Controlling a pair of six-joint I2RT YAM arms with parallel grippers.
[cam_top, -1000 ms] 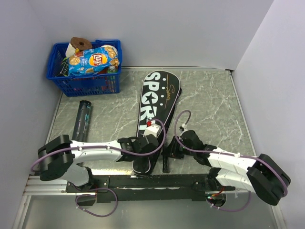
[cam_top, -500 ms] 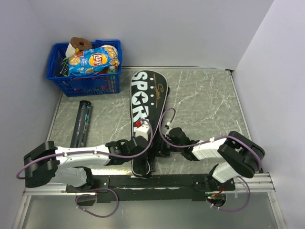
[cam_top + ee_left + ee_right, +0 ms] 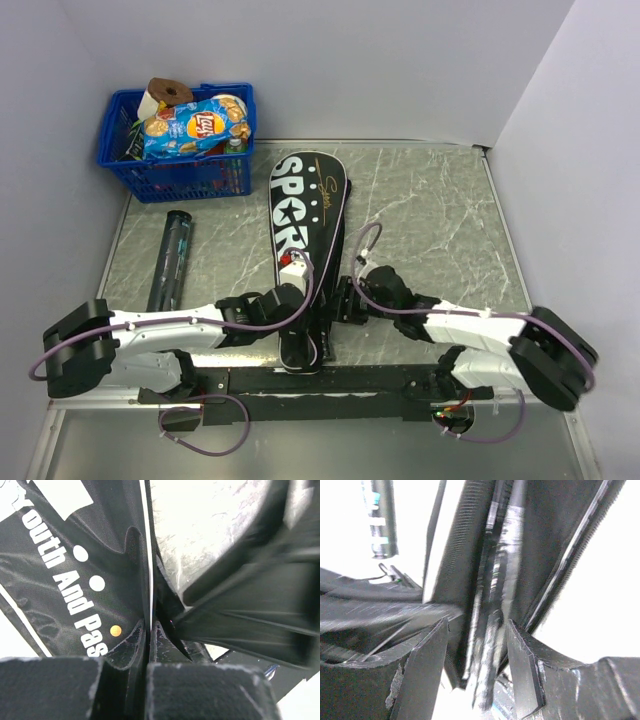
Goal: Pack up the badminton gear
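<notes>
Left gripper [image 3: 148,630] pinched tight on the white-piped edge of the big black racket-shaped fabric cover [image 3: 300,200] lettered SPORT (lying lengthwise on the grey marbled table [image 3: 430,220]). Right gripper [image 3: 475,630] spread, fingers either side of the black wrapped racket handles [image 3: 507,555] at the cover's near end.

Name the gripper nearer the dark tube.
Left. The left gripper grips the cover at its near end, right of the tube; the right gripper is just beside it, at the cover's near end too.

Left jaws pinched shut, right jaws apart.
</notes>
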